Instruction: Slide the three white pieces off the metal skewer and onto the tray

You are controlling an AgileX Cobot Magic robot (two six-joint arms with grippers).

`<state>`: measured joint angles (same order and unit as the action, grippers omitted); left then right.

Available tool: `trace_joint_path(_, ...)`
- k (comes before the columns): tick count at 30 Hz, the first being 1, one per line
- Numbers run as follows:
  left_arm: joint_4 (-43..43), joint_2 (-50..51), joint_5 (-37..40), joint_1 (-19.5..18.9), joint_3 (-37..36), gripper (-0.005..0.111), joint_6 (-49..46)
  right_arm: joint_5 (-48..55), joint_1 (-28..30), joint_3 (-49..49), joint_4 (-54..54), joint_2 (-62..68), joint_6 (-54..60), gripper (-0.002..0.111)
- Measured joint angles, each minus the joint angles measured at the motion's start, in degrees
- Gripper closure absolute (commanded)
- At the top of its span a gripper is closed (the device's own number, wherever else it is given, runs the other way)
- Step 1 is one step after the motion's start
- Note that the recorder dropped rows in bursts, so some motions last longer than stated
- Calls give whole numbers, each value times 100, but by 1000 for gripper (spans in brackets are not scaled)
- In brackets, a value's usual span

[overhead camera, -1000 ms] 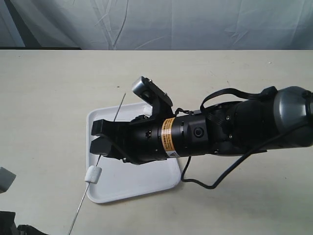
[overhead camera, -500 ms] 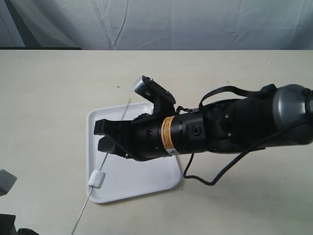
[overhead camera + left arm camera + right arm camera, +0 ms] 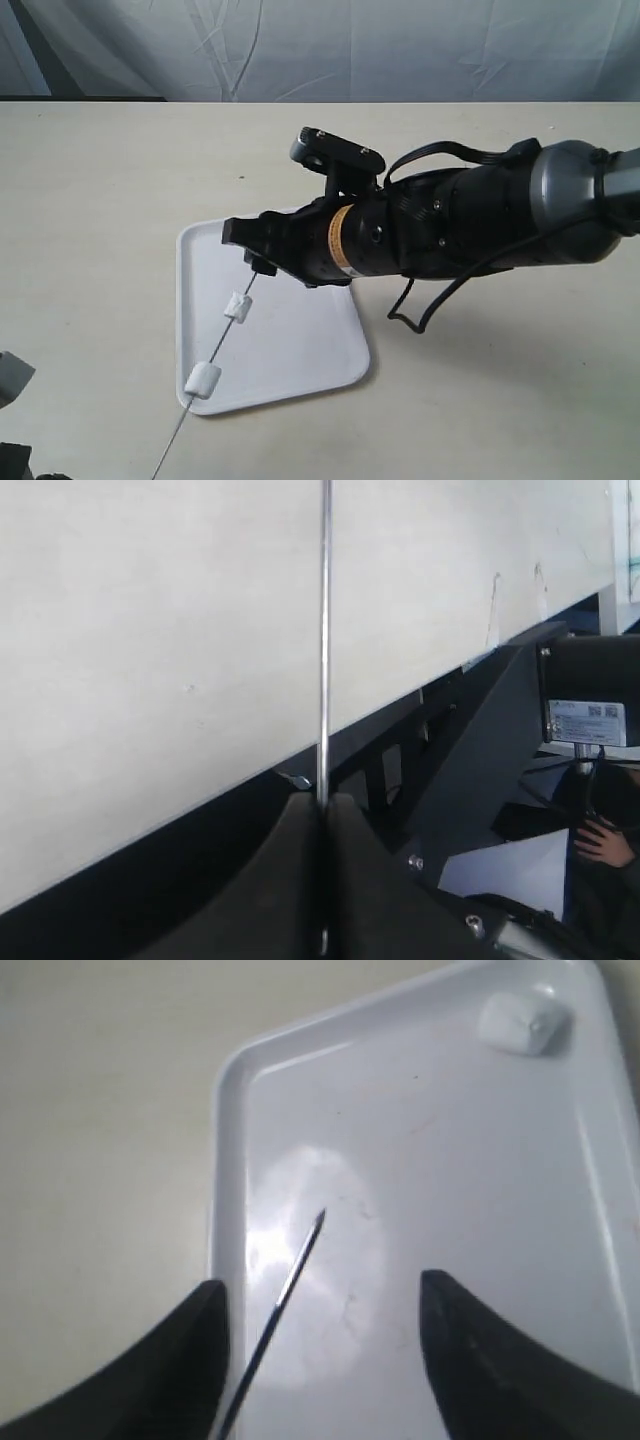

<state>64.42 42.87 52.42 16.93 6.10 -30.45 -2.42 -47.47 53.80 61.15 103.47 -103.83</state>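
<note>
Nearest me, my left tool (image 3: 322, 802) was clenched on the metal skewer (image 3: 220, 343), whose long axis slanted away and rightward over the tray (image 3: 300, 350). One white piece (image 3: 203, 380) sat threaded above the near rim, a second piece (image 3: 238, 307) farther along. The tip pointed between the released jaws of my right tool (image 3: 322, 1282); a third piece (image 3: 522, 1022) lay on the tray.

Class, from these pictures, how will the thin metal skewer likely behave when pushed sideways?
Probably stiff: the metal skewer runs straight though only the left pincer grips it. Likely slippery: its surface looks smooth and shiny. Being so thin, it may spring under a push.
</note>
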Motion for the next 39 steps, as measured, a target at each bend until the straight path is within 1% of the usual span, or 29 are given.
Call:
trace_joint_path(4,0,0,-229,0,0,107,23,-269,-10,0,-12,-38,-44,66)
trace_joint_path(6,0,0,-343,0,0,107,34,-590,-10,0,-21,-60,-117,71)
trace_joint_path(11,-57,0,-550,0,0,107,146,-1305,-10,0,73,-60,-401,71)
trace_joint_path(17,-144,0,-694,0,0,107,171,-1551,-10,0,936,-60,-1258,71)
trace_joint_path(20,-144,0,-720,0,0,107,171,-1667,-10,0,1142,-60,-1434,71)
trace_joint_path(25,-144,0,-720,0,0,107,171,-1882,-10,0,1199,-60,-1513,71)
trace_joint_path(39,21,0,-650,0,0,107,171,-1901,-10,0,1207,-60,-1552,71)
